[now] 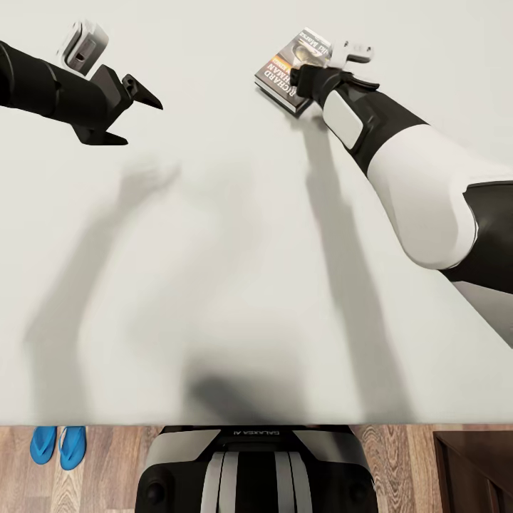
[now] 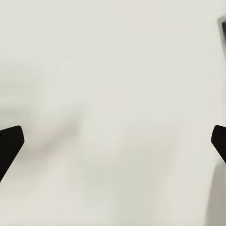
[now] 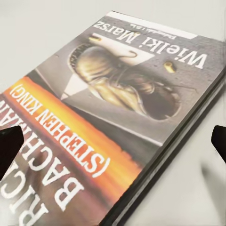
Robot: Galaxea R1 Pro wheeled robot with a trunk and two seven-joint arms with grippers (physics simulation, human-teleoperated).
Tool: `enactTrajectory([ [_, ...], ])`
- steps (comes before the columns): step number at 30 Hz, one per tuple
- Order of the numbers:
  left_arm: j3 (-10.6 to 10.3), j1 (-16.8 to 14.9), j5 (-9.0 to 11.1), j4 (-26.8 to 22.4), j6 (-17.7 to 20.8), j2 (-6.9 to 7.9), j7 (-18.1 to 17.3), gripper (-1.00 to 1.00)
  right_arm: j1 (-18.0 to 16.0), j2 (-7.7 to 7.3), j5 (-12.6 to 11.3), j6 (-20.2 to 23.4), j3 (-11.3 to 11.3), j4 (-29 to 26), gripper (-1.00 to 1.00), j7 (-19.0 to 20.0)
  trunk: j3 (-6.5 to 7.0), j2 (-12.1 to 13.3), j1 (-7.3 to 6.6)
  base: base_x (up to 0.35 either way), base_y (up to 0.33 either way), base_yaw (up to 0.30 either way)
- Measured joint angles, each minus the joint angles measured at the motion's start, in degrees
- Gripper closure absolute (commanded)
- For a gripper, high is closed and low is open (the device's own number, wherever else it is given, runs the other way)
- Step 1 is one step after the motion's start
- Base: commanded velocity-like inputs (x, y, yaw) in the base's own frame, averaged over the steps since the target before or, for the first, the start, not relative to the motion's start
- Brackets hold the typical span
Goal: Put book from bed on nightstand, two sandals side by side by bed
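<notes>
Down at the far left of the head view, the two sandals (image 1: 58, 446) lie side by side on the wooden floor (image 1: 399, 456), just beside the near edge of the bed (image 1: 235, 285). Above them the left gripper (image 1: 135, 114) hangs over the white mattress with nothing in it; its black fingers (image 1: 148, 94) are spread apart, and in the left wrist view the two tips sit at opposite edges of the frame with bare mattress between them. A grey shadow of that arm falls on the mattress below.

Further right, the book (image 1: 292, 75) lies flat on the mattress toward the far side, its orange band and white lettering facing up. The right gripper (image 1: 313, 75) is right at the book's edge, reaching in from the right. In the right wrist view the book (image 3: 117, 122) lies between the two dark fingertips (image 3: 9, 150), which stand wide apart on either side of it, released and not clamping it.

At the lower right corner of the head view, a dark brown nightstand (image 1: 474, 470) stands on the floor just beside the bed.
</notes>
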Motion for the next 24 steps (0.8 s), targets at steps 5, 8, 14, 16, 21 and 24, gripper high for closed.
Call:
enactTrajectory([
  [5,0.00,0.00,-0.03,0.00,-0.01,0.03,0.00,-1.00,-0.05,0.00,0.09,-0.63,0.04,-0.08,-1.00,-0.14,0.00,0.00,0.00,0.000,0.000,0.000],
  [8,0.00,0.02,-0.03,0.04,-0.02,0.07,0.00,-1.00,-0.06,0.00,0.11,-0.65,0.04,-0.09,-1.00,-0.18,0.00,0.00,0.00,0.000,0.000,0.000],
  [14,0.00,0.51,-0.10,0.03,-0.02,1.02,0.00,-1.00,-0.09,0.00,0.13,0.06,0.05,0.18,-1.00,-0.21,0.00,0.00,0.00,0.000,0.000,0.000],
  [16,0.00,0.61,-0.11,0.02,-0.02,1.14,0.00,-1.00,-0.12,0.00,0.12,0.48,0.05,0.23,-1.00,-0.21,0.00,0.00,0.00,0.000,0.000,0.000],
  [21,-0.01,0.72,-0.12,0.01,-0.02,1.26,-0.01,-1.00,-0.11,0.00,0.09,1.86,0.00,0.32,-1.00,-0.21,0.00,0.00,0.00,0.000,0.000,0.000],
  [24,-0.01,0.83,-0.09,0.00,-0.01,1.33,-0.04,-1.00,-0.09,0.00,0.08,2.45,-0.04,0.45,-1.00,-0.20,0.00,0.00,0.00,0.000,0.000,0.000],
])
